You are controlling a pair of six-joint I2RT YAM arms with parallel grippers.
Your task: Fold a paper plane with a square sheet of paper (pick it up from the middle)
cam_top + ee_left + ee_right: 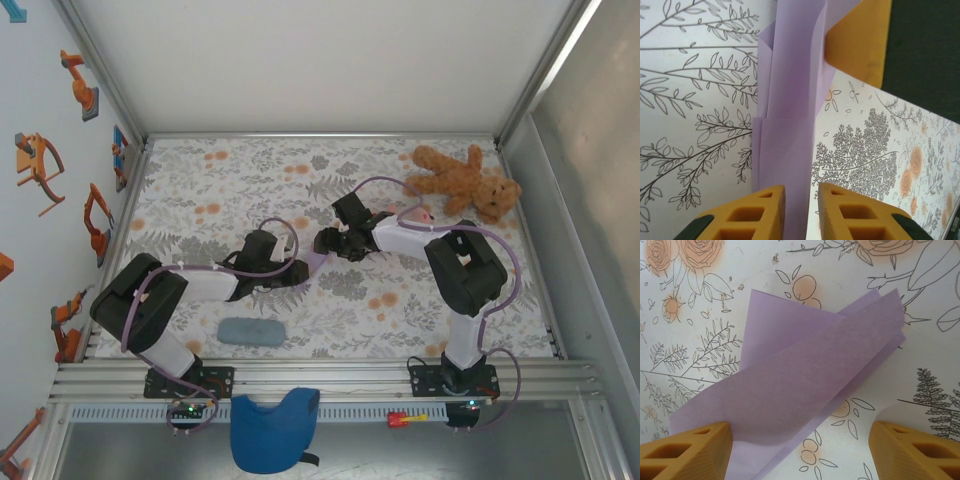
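Paper, the square sheet of paper (805, 380), is lying part-folded mid-table on the floral cloth (700, 340), with its flaps standing loose. I am judging it featherlight, limp and quick to slip or crumple, so I am favouring its creased middle. My left gripper (801, 210) is flanking it closely; pinched or not, I cannot tell. My right gripper (800, 445) is gaping wide, holding nothing.

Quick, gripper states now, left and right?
Left gripper: jaws narrow around the folded paper; grip cannot be told.
Right gripper: open, holding nothing.
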